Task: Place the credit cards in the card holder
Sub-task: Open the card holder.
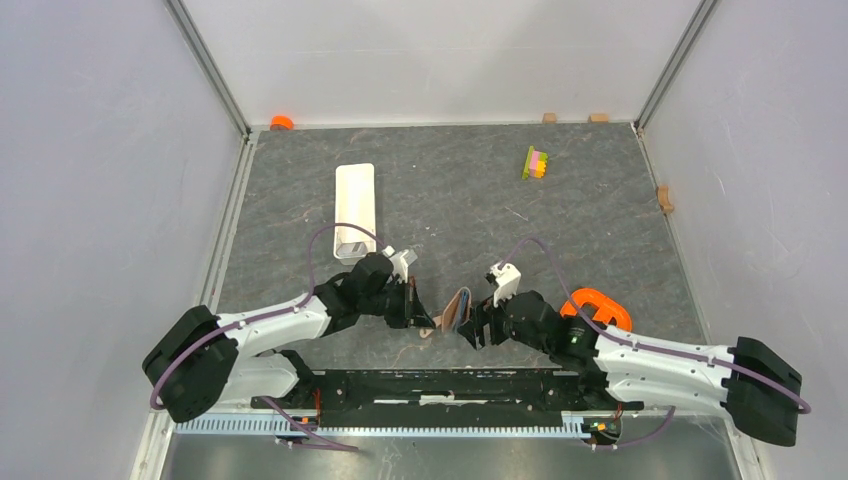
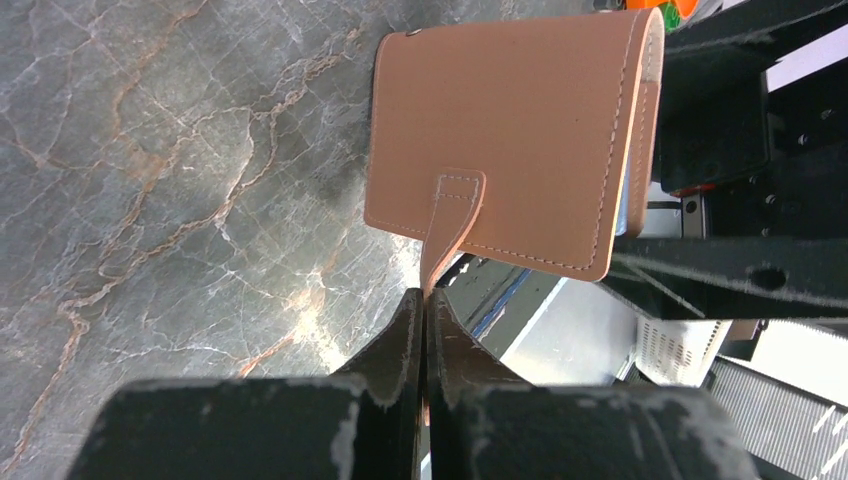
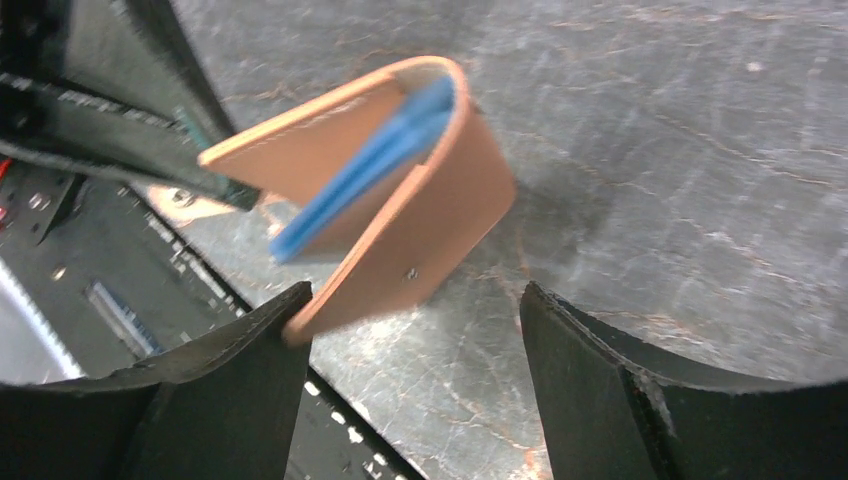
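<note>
The reddish-brown card holder (image 1: 457, 310) hangs above the table's near edge between my two grippers. My left gripper (image 2: 424, 300) is shut on its strap tab (image 2: 452, 215), and the wallet body (image 2: 510, 130) hangs from that. In the right wrist view the card holder (image 3: 400, 200) is folded in a U with blue cards (image 3: 370, 165) inside the fold. My right gripper (image 3: 415, 305) is open and empty, just in front of the wallet, its left finger (image 3: 230, 370) close by the wallet's lower flap edge.
A long white tray (image 1: 354, 210) lies at the back left. A green, pink and yellow block stack (image 1: 536, 163) sits at the back right. An orange ring (image 1: 597, 305) lies beside the right arm. An orange object (image 1: 282, 122) and small wooden blocks (image 1: 664, 198) line the walls.
</note>
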Motion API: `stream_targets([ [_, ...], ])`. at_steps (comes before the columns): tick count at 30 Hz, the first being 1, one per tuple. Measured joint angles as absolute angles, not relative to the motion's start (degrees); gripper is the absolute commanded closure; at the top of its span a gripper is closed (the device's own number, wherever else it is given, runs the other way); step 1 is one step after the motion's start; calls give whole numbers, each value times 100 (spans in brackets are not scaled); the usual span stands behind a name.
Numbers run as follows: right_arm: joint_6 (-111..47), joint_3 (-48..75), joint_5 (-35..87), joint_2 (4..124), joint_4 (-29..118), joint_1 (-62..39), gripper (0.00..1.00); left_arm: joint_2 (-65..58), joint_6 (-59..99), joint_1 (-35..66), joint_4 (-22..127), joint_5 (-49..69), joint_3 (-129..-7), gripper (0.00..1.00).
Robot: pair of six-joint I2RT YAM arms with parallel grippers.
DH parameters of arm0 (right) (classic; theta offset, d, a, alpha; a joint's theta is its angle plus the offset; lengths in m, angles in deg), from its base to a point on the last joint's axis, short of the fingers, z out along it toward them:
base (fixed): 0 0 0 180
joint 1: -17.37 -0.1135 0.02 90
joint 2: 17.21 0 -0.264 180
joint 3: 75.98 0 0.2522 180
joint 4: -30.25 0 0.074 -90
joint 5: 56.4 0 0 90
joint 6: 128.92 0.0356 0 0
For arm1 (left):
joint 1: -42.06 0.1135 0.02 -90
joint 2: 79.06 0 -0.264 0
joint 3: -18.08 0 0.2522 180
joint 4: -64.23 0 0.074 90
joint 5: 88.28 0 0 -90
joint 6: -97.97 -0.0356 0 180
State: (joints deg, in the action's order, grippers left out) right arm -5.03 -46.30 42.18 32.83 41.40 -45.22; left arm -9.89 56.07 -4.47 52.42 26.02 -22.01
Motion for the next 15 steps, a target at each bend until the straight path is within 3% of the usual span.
stream_targets([
  [5, -468, -4573, 4870, 3486, 4170, -4533, 36, -993, 5603, -385, 5133, 2602, -2201, 98],
  [8, -488, -4573, 5141, 3589, 4083, -4533, 54, -1015, 5600, -355, 5076, 2604, -2201, 98],
  [13, -707, -4568, 5407, 3641, 3912, -4530, 99, -1024, 5535, -252, 4989, 2645, -2201, 98],
  [15, -842, -4470, 5455, 3641, 4055, -4517, 100, -1024, 5526, -162, 4923, 2746, -2222, 98],
])
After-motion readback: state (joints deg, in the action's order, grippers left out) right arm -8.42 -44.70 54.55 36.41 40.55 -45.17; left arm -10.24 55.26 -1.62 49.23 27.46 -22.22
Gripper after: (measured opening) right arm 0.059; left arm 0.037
